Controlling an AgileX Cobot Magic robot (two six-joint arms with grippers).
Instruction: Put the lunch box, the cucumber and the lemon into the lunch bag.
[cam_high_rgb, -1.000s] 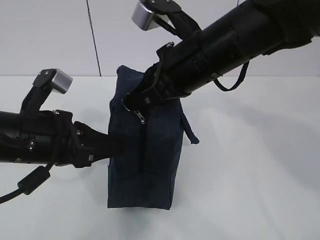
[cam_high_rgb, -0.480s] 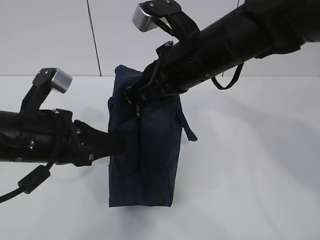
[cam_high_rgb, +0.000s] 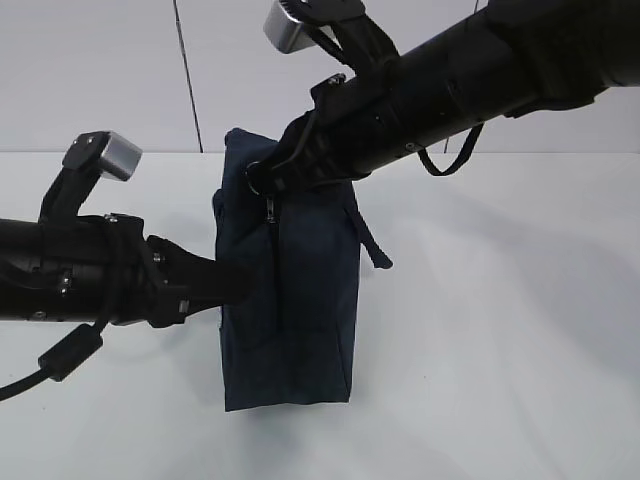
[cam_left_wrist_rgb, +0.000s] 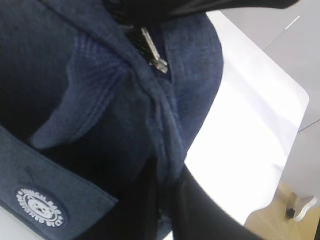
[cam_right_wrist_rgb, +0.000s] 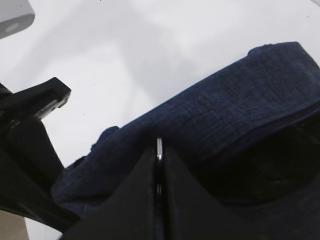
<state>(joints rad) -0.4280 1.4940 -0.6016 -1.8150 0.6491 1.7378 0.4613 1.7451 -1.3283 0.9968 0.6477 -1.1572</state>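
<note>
Soft, floppy navy lunch bag (cam_high_rgb: 290, 300) standing upright mid-tabletop (cam_high_rgb: 500, 300), prone to sag and shift when tugged. Left gripper (cam_left_wrist_rgb: 162, 187) jaws pinched on side fabric, right gripper (cam_right_wrist_rgb: 159, 165) jaws clamped on the metal ring pull (cam_high_rgb: 256, 172); best gripped there

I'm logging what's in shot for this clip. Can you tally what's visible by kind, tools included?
Lunch bags: 1, the navy lunch bag, standing on the table.
Metal ring pulls: 1, the ring pull at the bag's top.
Robot tools: 2, the left tool pinching the bag's side fabric, the right tool shut on the ring pull.
Lunch box, cucumber, lemon: 0 visible.
Total: 4
</note>
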